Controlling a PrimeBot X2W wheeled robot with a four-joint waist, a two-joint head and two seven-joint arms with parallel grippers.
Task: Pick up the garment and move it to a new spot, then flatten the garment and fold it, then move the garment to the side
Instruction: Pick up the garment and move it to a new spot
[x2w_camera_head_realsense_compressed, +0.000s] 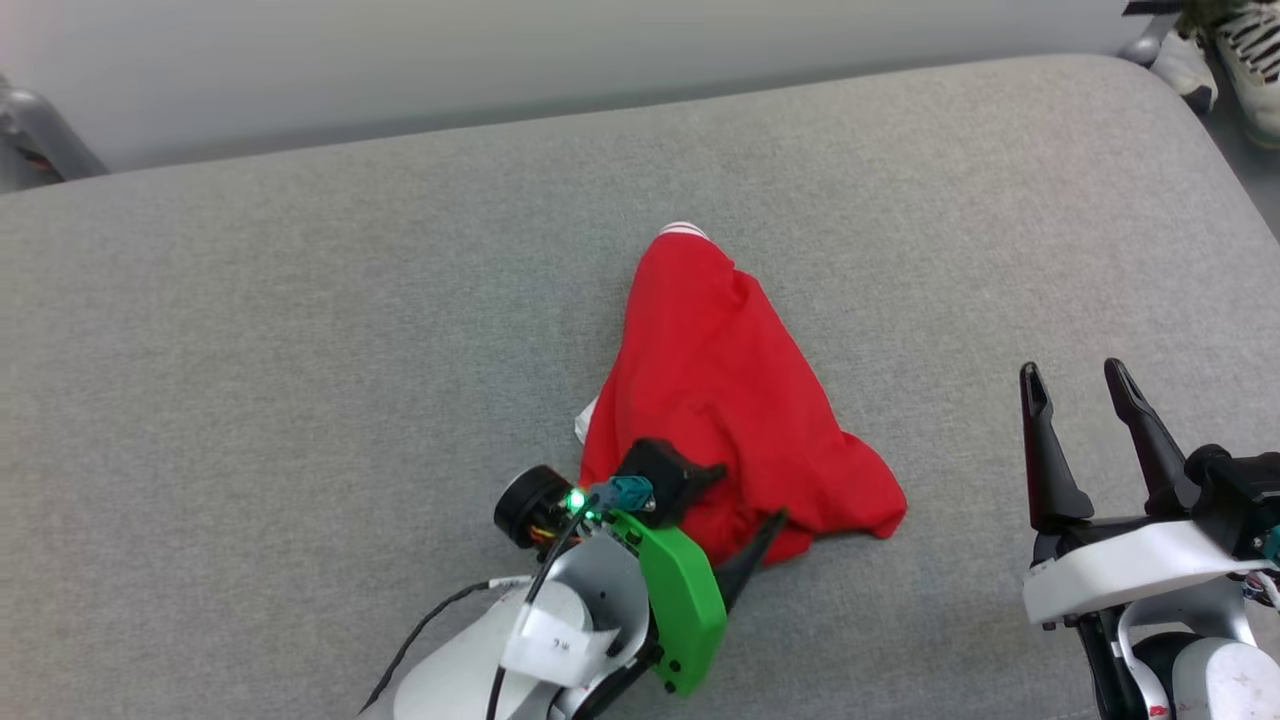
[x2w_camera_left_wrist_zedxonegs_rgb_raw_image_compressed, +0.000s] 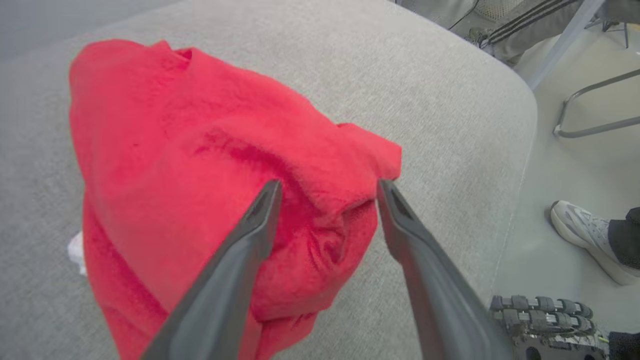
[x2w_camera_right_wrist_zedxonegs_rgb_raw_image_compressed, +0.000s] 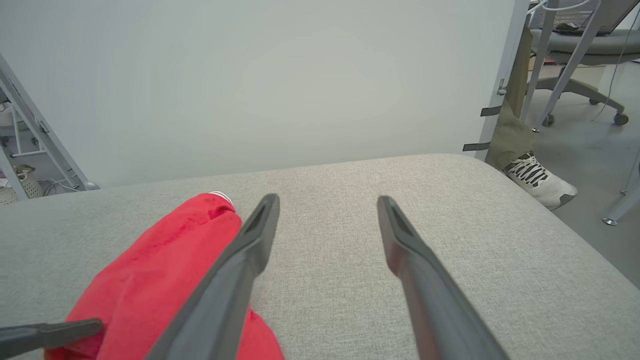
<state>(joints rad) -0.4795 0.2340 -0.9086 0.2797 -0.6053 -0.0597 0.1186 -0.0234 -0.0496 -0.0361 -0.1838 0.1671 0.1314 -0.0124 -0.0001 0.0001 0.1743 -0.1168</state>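
Garment: bunched up, so which face is up cannot be told; near edge hidden under left gripper. Left wrist view: red cloth blurred, cut by bottom edge. Shoe: cut by top-right corner. Right gripper: arm cut by bottom and right edges

- The left arm's white, rounded forearm slants up and to the right from the bottom edge of the head view, with a bright green plastic plate at the wrist.
- The left gripper has two long dark fingers, spread wide apart.
- The right gripper sits at the lower right. Its long dark fingers point up and are parted wide above a white wrist housing.
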